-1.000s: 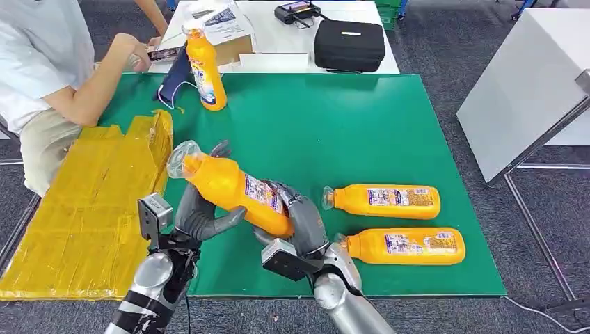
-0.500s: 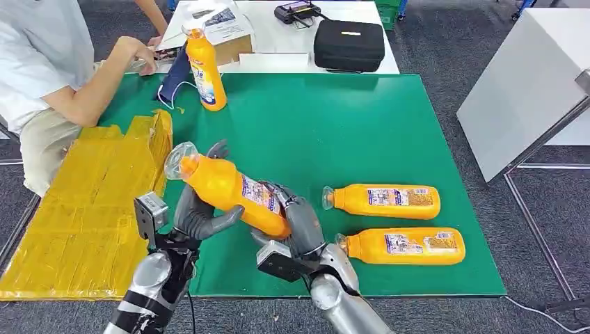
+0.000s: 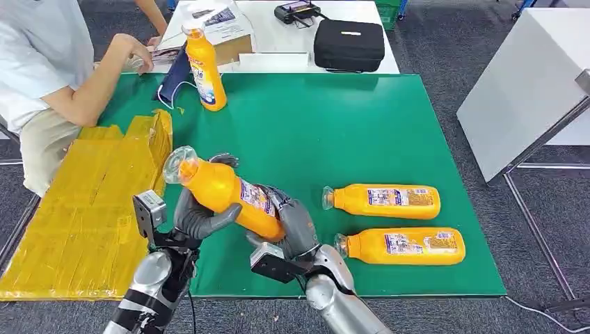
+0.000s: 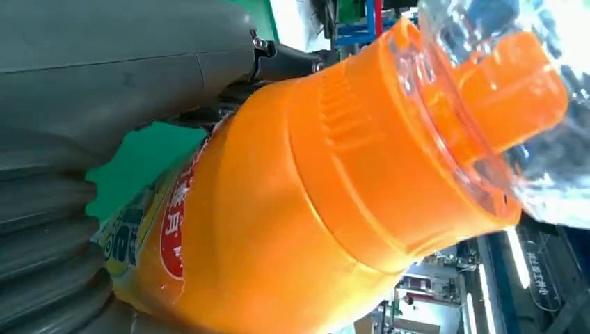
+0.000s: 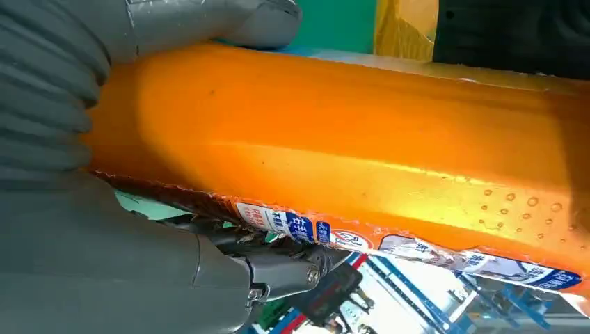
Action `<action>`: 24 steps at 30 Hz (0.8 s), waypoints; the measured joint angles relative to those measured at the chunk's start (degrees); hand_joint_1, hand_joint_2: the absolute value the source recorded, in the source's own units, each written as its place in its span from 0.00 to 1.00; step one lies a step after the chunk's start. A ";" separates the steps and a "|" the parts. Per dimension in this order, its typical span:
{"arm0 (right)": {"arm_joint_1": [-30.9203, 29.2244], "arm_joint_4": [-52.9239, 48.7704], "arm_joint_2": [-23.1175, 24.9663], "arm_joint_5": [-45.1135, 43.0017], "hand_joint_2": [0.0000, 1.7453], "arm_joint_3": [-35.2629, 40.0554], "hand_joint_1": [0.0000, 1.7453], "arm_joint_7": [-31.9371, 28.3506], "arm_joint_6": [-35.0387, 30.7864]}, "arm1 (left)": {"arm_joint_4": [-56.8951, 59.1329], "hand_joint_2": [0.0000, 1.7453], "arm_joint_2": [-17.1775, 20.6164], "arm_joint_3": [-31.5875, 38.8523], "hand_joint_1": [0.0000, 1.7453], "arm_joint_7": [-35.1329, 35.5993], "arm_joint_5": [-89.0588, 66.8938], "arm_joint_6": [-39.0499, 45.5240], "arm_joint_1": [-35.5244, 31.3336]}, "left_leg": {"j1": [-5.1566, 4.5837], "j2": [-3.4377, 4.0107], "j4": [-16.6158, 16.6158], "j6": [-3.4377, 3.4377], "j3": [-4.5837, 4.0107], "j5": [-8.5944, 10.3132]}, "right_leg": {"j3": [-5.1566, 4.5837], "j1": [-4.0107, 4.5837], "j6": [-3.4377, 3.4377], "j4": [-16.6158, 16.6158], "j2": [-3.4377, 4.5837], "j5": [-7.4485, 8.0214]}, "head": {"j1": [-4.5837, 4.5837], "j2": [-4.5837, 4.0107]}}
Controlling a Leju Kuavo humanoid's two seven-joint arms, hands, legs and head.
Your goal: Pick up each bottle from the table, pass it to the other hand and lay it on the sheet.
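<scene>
So right now both my hands are on the same bottle (image 3: 226, 195), mid-handoff. My right hand (image 3: 292, 226) is wrapped around the lower body of it, label end, fingers closed round the barrel, and my left hand (image 3: 202, 212) is curled under the shoulder end near the cap, thumb and fingers cupping it from below. From the left wrist view the neck and the clear cap cover sit right past my thumb, so that grip looks real, though I honestly can't tell how much of the weight each hand carries. The bottle hangs above the front-left part of the green worktop (image 3: 334, 118), long axis running from about 4 o'clock at the base up to 10 o'clock at the cap, cap tilted upward. The thing that matters next: the yellow sheet (image 3: 90, 202) lies out at 9 o'clock from the bottle, just beside my left hand, well away from my right. So I reckon the right lets go and the left swings it over. Two more bottles (image 3: 383, 200) lie flat at 3 o'clock, nearer my right hand, and another bottle (image 3: 205, 69) stands upright at 12 o'clock by a person's arm (image 3: 97, 83).
</scene>
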 measured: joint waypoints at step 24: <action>1.23 -2.63 0.02 -4.91 1.00 0.07 0.00 -1.61 0.96 | 0.83 1.00 0.13 -0.15 1.00 -0.24 -6.96 6.70 -1.67 | 0.00 -0.01 0.00 0.00 -0.02 0.00 | -0.01 0.00 0.00 0.00 -0.01 0.00 | 0.00 0.00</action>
